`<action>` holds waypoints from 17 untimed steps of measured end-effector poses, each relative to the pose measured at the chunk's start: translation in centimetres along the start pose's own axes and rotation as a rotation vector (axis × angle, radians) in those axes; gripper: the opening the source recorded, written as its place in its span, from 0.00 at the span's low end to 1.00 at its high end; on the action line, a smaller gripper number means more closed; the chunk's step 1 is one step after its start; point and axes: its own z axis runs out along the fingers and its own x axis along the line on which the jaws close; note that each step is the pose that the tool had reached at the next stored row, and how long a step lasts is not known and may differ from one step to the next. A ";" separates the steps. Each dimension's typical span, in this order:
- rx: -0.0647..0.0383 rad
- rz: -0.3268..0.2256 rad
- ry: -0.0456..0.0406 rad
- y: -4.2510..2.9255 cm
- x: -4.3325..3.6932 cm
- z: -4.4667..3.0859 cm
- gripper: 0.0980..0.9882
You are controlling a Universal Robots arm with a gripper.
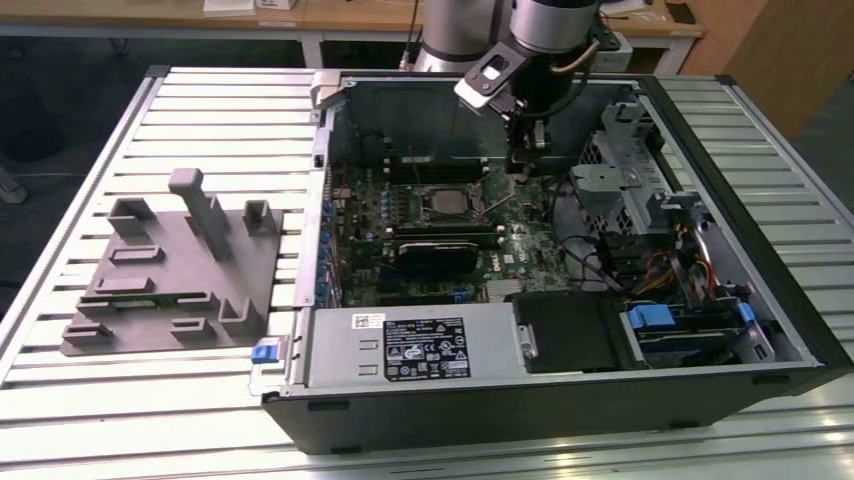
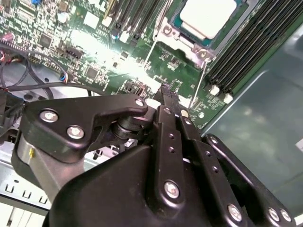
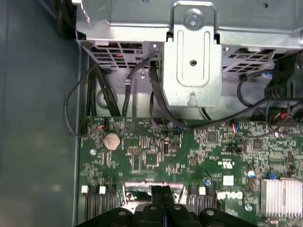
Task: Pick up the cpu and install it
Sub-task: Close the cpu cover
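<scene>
Closest, the black gripper (image 2: 165, 92), its fingers pressed together on nothing, hangs over the green motherboard (image 2: 47, 23), and beyond its tips the silvery cpu (image 2: 207, 16) lies in the metal socket frame (image 2: 166, 31) beside black memory slots (image 2: 246, 49).

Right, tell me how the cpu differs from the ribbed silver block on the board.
The cpu has a smooth, flat, pale top, while the ribbed block is cut into parallel fins. The cpu sits inside a metal frame, while the ribbed block stands unframed on the green board. Both are silvery and are mounted on that board.
</scene>
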 end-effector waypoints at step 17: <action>0.000 0.000 0.0000 2.15 0.98 1.63 0.01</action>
